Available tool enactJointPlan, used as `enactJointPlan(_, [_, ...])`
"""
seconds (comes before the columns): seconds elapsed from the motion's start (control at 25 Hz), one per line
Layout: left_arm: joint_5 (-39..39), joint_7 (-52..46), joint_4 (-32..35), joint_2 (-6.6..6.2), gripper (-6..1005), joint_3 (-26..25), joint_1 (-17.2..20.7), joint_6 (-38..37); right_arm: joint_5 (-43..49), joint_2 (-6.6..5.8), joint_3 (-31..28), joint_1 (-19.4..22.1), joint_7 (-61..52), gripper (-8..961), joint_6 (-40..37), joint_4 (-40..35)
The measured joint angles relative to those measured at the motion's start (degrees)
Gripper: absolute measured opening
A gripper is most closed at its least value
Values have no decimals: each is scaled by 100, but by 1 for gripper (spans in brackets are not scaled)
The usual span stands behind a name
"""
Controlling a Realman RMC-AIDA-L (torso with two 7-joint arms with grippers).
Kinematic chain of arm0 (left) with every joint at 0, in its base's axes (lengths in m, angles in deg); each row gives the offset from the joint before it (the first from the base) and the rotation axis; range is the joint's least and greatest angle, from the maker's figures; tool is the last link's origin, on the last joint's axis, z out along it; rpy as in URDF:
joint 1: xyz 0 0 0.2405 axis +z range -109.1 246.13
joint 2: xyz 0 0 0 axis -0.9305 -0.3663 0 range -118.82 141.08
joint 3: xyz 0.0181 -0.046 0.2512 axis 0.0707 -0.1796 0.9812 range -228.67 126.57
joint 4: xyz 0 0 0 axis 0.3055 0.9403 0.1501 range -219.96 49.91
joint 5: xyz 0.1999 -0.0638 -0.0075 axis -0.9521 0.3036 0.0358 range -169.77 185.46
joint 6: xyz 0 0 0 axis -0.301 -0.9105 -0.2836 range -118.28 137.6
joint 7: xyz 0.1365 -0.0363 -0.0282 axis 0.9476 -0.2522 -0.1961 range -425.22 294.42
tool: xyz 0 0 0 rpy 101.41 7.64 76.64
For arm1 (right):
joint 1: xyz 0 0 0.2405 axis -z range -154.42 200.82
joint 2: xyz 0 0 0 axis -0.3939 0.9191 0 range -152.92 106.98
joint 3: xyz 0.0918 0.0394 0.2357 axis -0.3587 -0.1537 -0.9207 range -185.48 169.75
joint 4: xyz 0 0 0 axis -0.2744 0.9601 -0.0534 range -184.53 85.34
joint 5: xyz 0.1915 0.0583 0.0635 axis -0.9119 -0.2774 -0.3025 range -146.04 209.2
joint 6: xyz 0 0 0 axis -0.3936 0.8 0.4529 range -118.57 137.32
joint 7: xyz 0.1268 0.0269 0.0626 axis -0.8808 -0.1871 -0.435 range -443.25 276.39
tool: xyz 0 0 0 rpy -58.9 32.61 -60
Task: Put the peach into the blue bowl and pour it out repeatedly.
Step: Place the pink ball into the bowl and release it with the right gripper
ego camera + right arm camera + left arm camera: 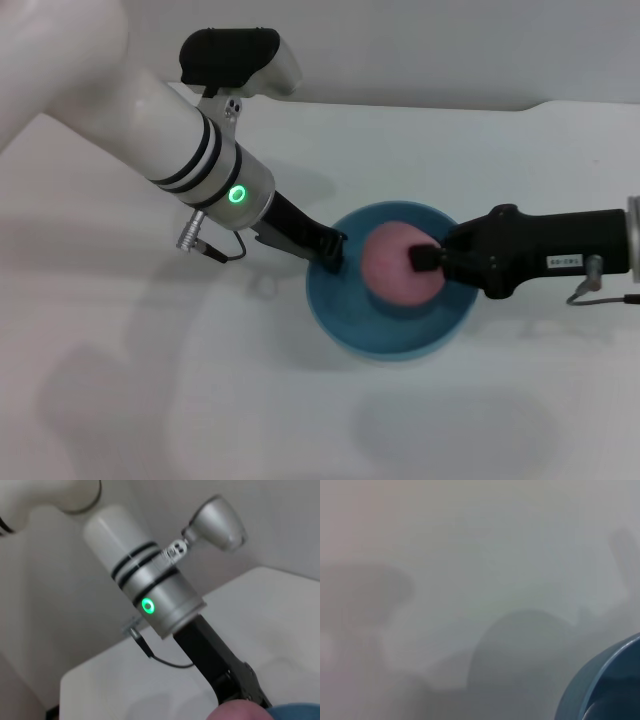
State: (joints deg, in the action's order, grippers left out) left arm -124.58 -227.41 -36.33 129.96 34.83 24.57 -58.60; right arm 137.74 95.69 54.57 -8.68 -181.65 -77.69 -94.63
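So this looks like the "put it in" half of the loop. The peach (395, 264) sits over the middle of the bowl (345, 325), and the right tool (424, 259) is closed on its side, one dark finger pressed against the pink. The peach isn't resting on the bowl floor yet, just hanging above it; the head view looks straight down on it.

The left tool (331, 252) is at the bowl's left rim, and it looks clamped on the rim, one finger inside and one outside. The left wrist view only catches a slice of blue rim (607, 677) and none of its own fingers, so that's a judgement from the head view. The right wrist view shows the left arm coming in, plus a sliver of pink and blue at the edge.

Next move, best guess: the right tool has to let go and back straight out clear of the bowl wall, then the left arm lifts and tips the bowl to roll the peach out. A round fruit on a slick surface will probably wander, so a gentle pour makes sense.

The bench (150, 400) is plain white and smooth, with a pale wall behind it.
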Motion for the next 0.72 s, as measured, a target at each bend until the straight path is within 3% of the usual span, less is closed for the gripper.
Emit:
enactJointPlan(0.4, [62, -272, 114, -1, -1, 495, -53, -5, 272, 1, 245, -135, -130, 113, 311, 110])
enactJointPlan(0.72, [88, -282, 114, -1, -1, 477, -61, 34, 223, 3, 80, -87, -180, 379, 352, 49])
